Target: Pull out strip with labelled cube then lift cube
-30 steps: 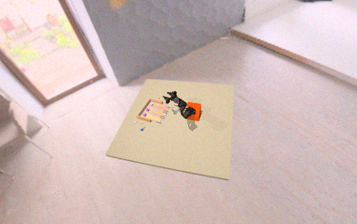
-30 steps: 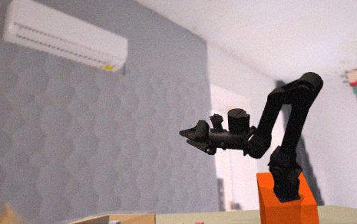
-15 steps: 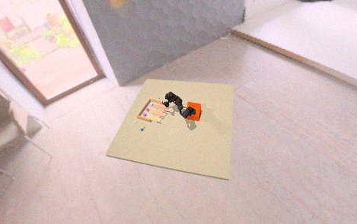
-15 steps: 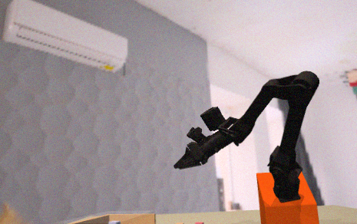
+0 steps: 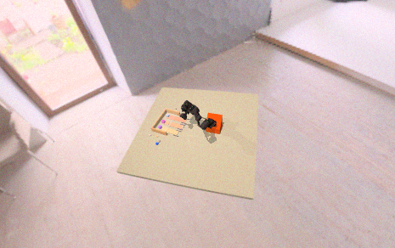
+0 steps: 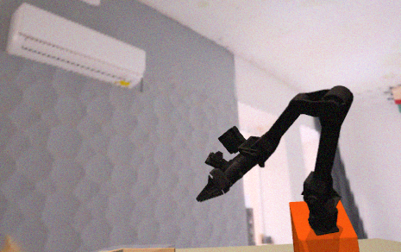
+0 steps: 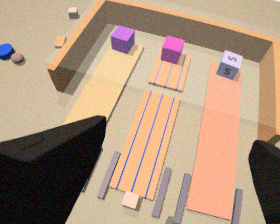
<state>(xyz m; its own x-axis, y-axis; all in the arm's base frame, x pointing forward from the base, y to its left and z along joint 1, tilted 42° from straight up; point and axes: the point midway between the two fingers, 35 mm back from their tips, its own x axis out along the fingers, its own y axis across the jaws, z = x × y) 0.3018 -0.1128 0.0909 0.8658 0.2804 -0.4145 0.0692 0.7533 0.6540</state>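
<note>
Over at the far end of the salmon strip (image 7: 217, 152) sits the labelled cube (image 7: 229, 66), pale grey with a dark mark on its face, up at about one o'clock in the wrist view and well apart from the gripper (image 7: 157, 183). That strip runs unbroken from the cube toward the arm. The gripper hangs above the near ends of the strips, tilted downward, its two dark fingers spread wide with nothing between them.

To the left lie two more strips: a striped middle strip (image 7: 151, 139) that shows a gap below its magenta cube (image 7: 172, 48), and a tan strip (image 7: 106, 86) with a purple cube (image 7: 123, 38). A wooden frame (image 7: 191, 22) walls them in on three sides. Small grey bars (image 7: 163, 192) lie by the near ends.

Outside the frame at ten o'clock rest a blue disc (image 7: 4, 51) and a few small brownish bits. Everything stands on a beige mat (image 5: 198, 166) spread over a pale wooden floor (image 5: 317, 178). The arm rises from an orange base (image 6: 322, 233). Behind are a grey wall (image 6: 106, 164), an air conditioner (image 6: 76, 45) high on it, and a glazed door (image 5: 41, 55).
</note>
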